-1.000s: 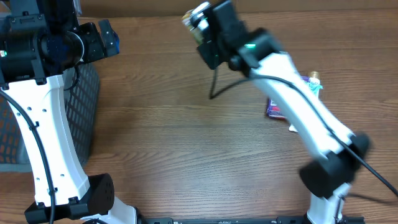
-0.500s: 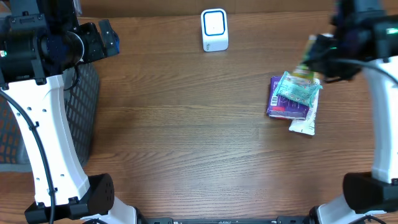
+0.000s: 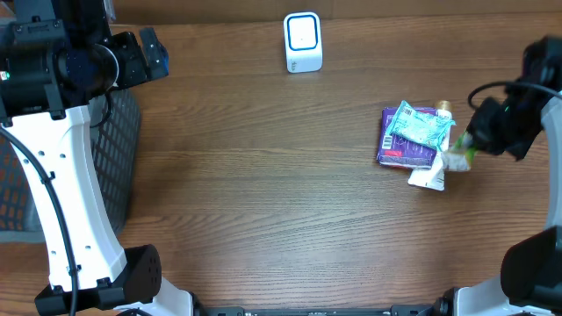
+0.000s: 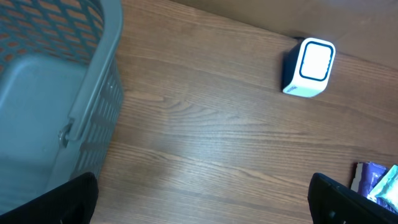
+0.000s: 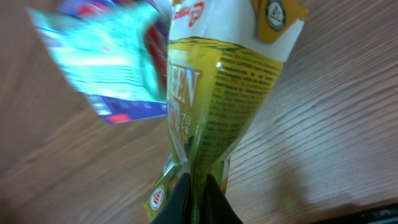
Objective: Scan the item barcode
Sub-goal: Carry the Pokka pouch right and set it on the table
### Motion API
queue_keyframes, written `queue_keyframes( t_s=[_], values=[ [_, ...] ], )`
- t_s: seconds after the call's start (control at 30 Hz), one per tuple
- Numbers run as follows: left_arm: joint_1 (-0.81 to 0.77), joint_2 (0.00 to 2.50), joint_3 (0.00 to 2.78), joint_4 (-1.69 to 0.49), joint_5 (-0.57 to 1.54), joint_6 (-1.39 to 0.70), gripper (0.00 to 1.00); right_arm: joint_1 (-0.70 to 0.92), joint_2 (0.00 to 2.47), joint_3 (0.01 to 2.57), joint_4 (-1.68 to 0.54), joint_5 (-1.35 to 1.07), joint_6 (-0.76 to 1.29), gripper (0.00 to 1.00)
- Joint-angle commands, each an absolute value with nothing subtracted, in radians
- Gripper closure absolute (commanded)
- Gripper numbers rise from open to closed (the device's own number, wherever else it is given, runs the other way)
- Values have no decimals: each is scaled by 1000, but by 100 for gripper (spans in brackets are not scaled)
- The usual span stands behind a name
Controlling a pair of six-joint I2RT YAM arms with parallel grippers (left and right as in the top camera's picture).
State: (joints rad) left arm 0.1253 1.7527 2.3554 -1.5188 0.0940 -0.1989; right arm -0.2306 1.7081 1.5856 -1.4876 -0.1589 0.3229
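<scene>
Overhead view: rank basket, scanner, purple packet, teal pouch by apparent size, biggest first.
1. basket, even though it is partly hidden.
2. purple packet, partly under the pouch.
3. scanner and teal pouch: these look about alike, so not ranked.

Left jaws apart, right jaws together.

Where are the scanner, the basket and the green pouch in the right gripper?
scanner [image 3: 303, 41]: overhead view, its white front face.
basket [image 4: 99, 59]: left wrist view, its grey rim.
green pouch [image 5: 217, 93]: right wrist view, middle of its printed side.
</scene>
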Motion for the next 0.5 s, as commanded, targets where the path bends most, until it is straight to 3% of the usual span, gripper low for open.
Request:
queue_keyframes(
  t_s=[0.0, 0.23, 0.3, 0.33, 0.47],
  values=[
    [131, 1760, 2371, -1515, 97, -179, 1, -230, 1655, 1470, -1430, -220, 310, 96],
    [131, 1760, 2371, -1515, 97, -179, 0, -229, 1655, 1271, -1217, -275, 340, 93],
    [131, 1760, 2371, -1515, 97, -179, 0, -229, 1655, 1249, -1171, -275, 340, 64],
    [131, 1760, 2371, -1515, 97, -179, 0, -229, 1655, 1249, -1163, -274, 340, 56],
    [131, 1760, 2371, -1515, 97, -179, 0, -229, 1655, 1274, -1147, -275, 338, 43]
  ],
)
